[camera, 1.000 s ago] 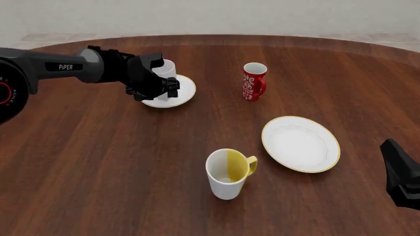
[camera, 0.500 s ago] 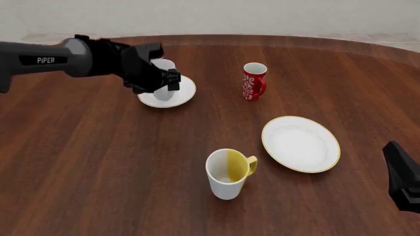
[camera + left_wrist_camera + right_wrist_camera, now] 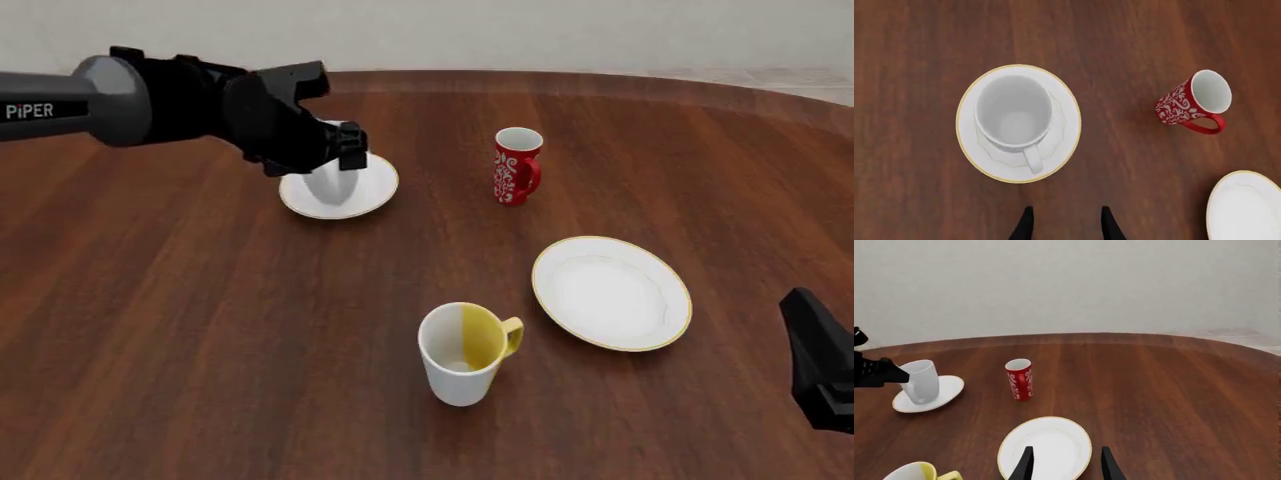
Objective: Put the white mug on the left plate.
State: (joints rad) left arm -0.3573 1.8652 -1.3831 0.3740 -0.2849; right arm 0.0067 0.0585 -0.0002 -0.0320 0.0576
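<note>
Left gripper (image 3: 350, 148) has lifted off the mug (image 3: 1014, 112) since a second ago; fingers now spread, holding nothing, above it. Mug stands upright on the left plate (image 3: 1069, 125), toward the desk's far-left edge, axis vertical, mouth up, handle toward the near edge. Right gripper (image 3: 1066, 465) spread, empty, over the near-right corner.

White mug (image 3: 921, 381) upright on left plate (image 3: 944, 395), red mug (image 3: 1019, 378) nearby.

Red mug (image 3: 517, 165) stands apart; bare table (image 3: 200, 330) front-left.
</note>
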